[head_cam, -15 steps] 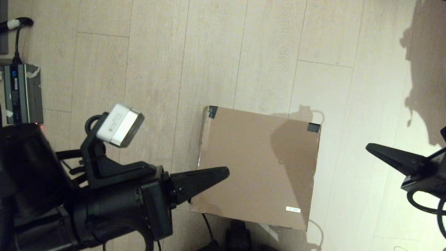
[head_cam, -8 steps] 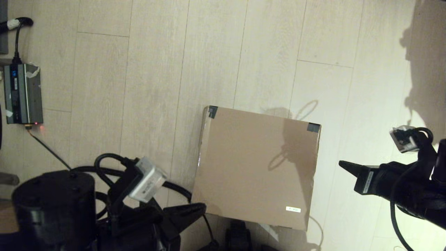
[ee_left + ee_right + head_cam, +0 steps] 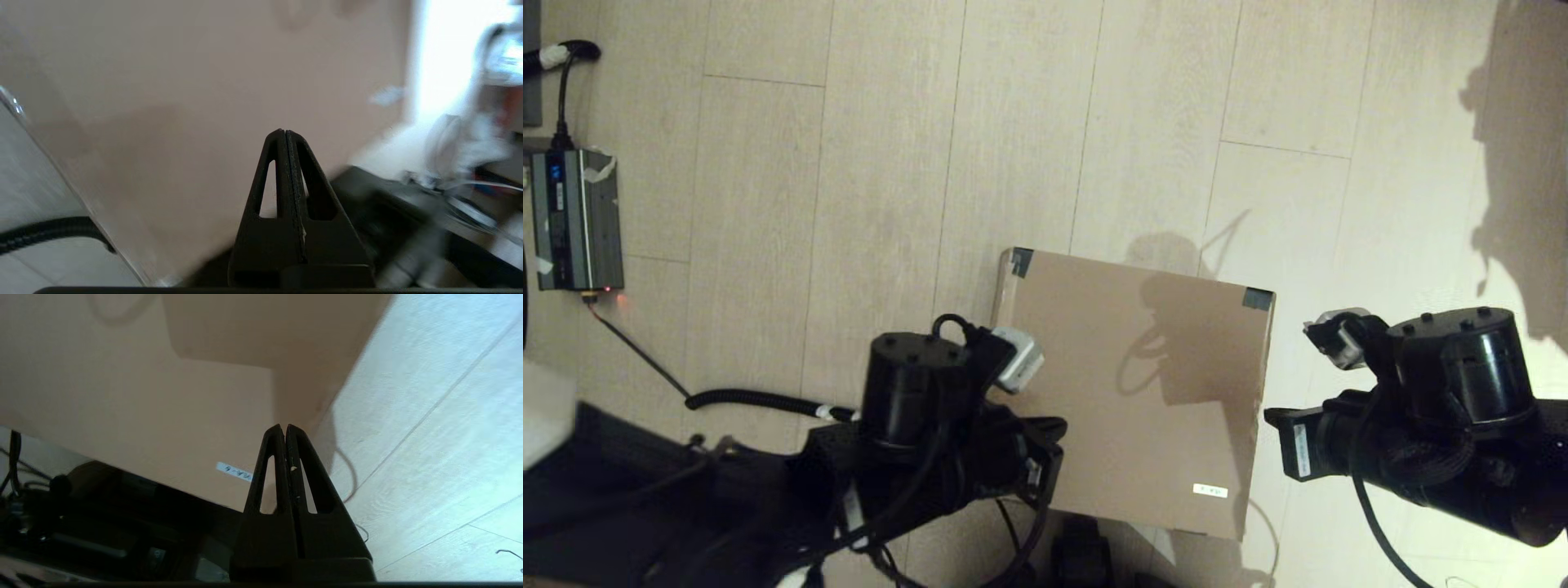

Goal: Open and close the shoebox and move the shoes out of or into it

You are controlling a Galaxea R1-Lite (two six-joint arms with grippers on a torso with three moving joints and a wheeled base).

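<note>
The shoebox (image 3: 1127, 392) lies on the floor with its lid down, dark tape (image 3: 1021, 261) on its two far corners and a small white label (image 3: 1210, 491) near its front right corner. The shoes are out of view. My left arm (image 3: 931, 425) hangs over the box's left edge. In the left wrist view, the left gripper (image 3: 284, 131) is shut and empty above the lid (image 3: 184, 81). My right arm (image 3: 1421, 425) is just right of the box. The right gripper (image 3: 284, 426) is shut and empty by the front right corner, close to the label (image 3: 233, 471).
A grey power unit (image 3: 576, 219) with a plugged-in cable stands on the pale wood floor at the far left. A black coiled cable (image 3: 752, 400) runs from it towards my left arm. Part of my dark base (image 3: 1082, 555) sits just in front of the box.
Both arms have swung in towards the box and tipped their wrists downward, the left over its left edge, the right to its right side. The box has not moved.
</note>
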